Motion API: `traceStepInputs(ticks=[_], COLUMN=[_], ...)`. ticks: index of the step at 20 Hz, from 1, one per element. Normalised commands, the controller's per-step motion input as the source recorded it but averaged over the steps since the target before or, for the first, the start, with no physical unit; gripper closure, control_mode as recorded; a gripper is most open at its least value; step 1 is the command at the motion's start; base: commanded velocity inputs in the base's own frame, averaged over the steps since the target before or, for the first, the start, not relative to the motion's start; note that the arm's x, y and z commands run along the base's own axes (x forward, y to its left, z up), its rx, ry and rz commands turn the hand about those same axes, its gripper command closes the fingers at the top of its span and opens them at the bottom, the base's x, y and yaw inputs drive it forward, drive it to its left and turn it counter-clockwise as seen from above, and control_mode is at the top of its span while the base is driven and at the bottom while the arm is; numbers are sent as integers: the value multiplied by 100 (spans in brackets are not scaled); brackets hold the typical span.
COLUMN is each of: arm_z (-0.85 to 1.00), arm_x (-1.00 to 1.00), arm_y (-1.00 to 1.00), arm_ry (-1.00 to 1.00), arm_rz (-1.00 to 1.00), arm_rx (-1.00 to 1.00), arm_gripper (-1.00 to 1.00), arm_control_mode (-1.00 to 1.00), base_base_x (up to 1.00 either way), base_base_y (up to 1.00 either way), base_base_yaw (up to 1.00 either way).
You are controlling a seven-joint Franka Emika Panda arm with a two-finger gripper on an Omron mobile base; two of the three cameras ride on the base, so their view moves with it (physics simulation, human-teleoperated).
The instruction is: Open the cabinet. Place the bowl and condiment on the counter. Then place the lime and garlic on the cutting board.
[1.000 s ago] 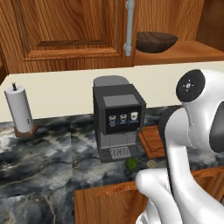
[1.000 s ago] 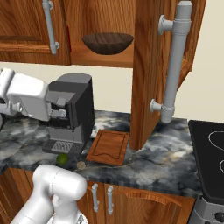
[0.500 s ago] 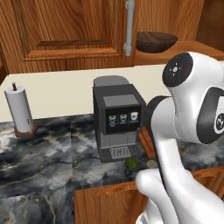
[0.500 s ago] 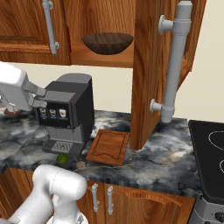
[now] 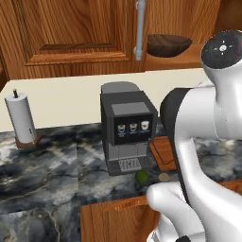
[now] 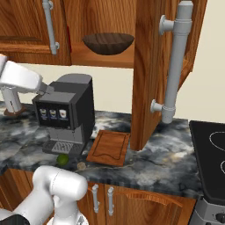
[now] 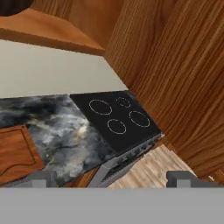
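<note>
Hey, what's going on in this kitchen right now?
A white robot arm is working at a dark marble counter with its gripper open and empty. The reddish-brown wall cabinet's door is already swung open, and the wide dark wooden bowl still sits on its shelf. The small green lime and pale garlic lie on the counter beside the empty wooden cutting board.

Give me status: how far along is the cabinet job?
Done: the cabinet door stands open. In hand: nothing; the gripper is open and empty. Left: the bowl is on the cabinet shelf; the lime and garlic lie on the counter, off the cutting board. I can't make out the condiment.
</note>
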Motion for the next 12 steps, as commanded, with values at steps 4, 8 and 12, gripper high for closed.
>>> traceStepInputs(ticks=[4,8,12], arm_z=[25,36,10], arm_x=[57,42,56], arm_y=[33,67,87], arm_ry=[-20,-7,0], arm_rz=[18,18,21], arm_rx=[38,23,11], arm_gripper=[-100,-100,-100], arm_control_mode=[-100,-100,-100], base_base_x=[0,0,0], base_base_y=[0,0,0], base_base_yaw=[0,0,0])
